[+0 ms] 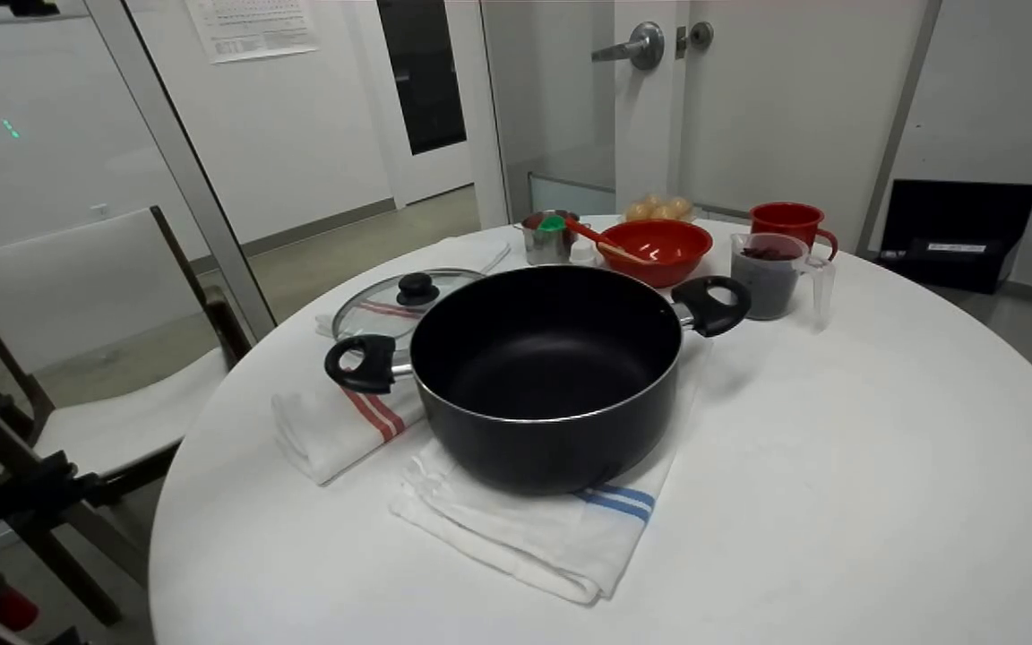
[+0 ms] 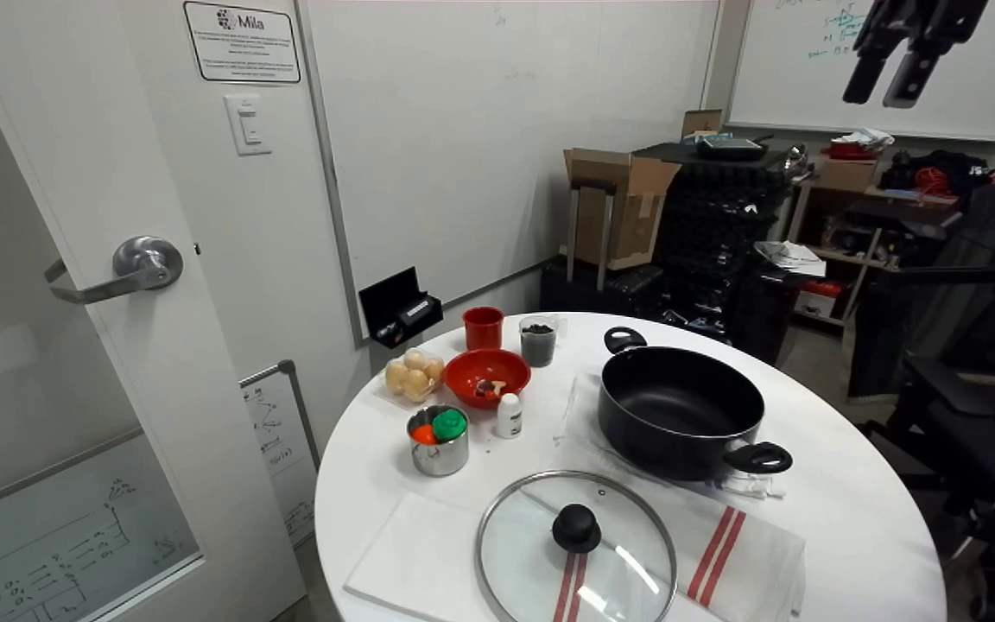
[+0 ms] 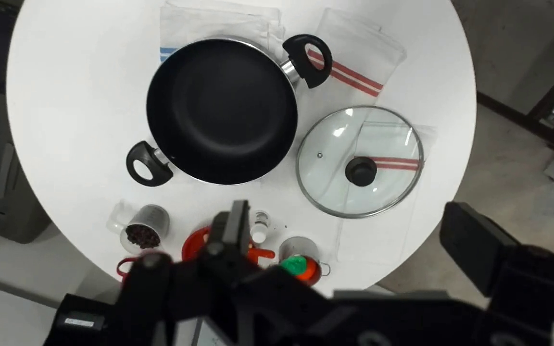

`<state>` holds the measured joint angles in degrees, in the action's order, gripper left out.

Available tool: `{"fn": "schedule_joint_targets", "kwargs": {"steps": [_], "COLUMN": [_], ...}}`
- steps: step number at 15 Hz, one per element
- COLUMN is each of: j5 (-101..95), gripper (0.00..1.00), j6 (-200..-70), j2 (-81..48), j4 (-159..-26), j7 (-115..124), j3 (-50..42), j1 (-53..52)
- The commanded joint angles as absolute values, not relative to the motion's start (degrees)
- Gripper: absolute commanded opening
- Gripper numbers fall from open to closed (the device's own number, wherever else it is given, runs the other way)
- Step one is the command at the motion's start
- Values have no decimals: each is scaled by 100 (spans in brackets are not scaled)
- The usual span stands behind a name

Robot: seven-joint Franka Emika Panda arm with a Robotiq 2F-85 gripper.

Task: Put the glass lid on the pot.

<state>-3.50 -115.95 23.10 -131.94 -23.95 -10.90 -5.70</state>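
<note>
Sign (image 2: 242, 41) above light switch (image 2: 249, 125): "Mila"

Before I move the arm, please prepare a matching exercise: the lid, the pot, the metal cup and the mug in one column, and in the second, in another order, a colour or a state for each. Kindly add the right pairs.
Things
1. lid
2. pot
3. metal cup
4. mug

Colour or state
A. holds something green
B. red outside
C. see-through, with red stripes visible under it
D. black, uncovered

Pairs: 1-C, 2-D, 3-A, 4-B
</note>
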Motion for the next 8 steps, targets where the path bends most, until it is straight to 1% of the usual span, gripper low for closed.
{"fn": "schedule_joint_targets", "kwargs": {"steps": [1, 8], "j5": [-89, -169], "gripper": [100, 100], "j6": [-11459, -11389], "j2": [1165, -401], "j4": [-12363, -11430], "j7": [-2875, -3097], "j3": [-846, -166], "j1": [-656, -557]}}
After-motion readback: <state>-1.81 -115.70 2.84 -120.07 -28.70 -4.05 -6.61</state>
